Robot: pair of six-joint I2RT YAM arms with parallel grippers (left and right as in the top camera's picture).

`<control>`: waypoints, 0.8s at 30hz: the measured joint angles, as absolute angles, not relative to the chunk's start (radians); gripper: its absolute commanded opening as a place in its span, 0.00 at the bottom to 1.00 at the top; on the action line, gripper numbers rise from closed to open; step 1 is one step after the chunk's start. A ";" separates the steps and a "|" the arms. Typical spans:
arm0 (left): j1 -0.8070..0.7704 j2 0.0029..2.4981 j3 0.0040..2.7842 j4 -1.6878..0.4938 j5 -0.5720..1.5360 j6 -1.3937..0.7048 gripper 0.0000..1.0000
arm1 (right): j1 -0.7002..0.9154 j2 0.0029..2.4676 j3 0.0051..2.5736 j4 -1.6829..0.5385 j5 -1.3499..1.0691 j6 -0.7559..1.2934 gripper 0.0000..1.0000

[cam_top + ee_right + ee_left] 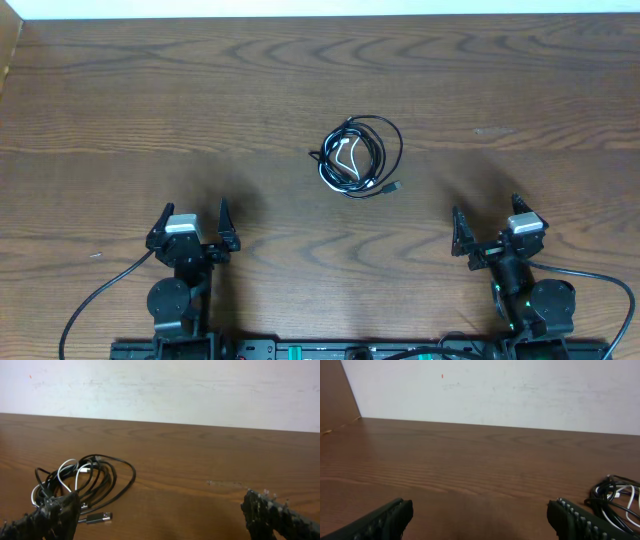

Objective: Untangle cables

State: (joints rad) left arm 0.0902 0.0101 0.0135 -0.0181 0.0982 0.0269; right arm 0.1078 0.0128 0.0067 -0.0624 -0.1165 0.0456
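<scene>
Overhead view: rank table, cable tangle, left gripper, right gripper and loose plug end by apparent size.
1. table, by far the largest.
2. cable tangle, left gripper, right gripper: all look about alike. The grippers may sit nearer the camera, so these are not ranked.
3. plug end, the smallest.

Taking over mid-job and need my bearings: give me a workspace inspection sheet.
Surface: brown wood-grain table.
Job's things: tangled bundle of thin black cords mid-table, short white cord looped inside, silver-tipped plug end sticking out.
Clutter: nothing seen.
Grippers: left gripper and right gripper, jaws wide open, empty, both short of the bundle.
Cables: thick black arm wiring trails from both bases.
Surroundings: white wall behind the table.
</scene>
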 measured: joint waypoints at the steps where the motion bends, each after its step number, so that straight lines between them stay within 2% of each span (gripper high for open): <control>1: 0.090 0.010 0.014 -0.018 0.098 0.027 0.92 | 0.108 0.013 0.007 -0.062 -0.117 0.046 0.99; 24: 0.090 0.010 0.014 -0.019 0.098 0.027 0.92 | 0.108 0.013 0.007 -0.053 -0.112 0.036 0.99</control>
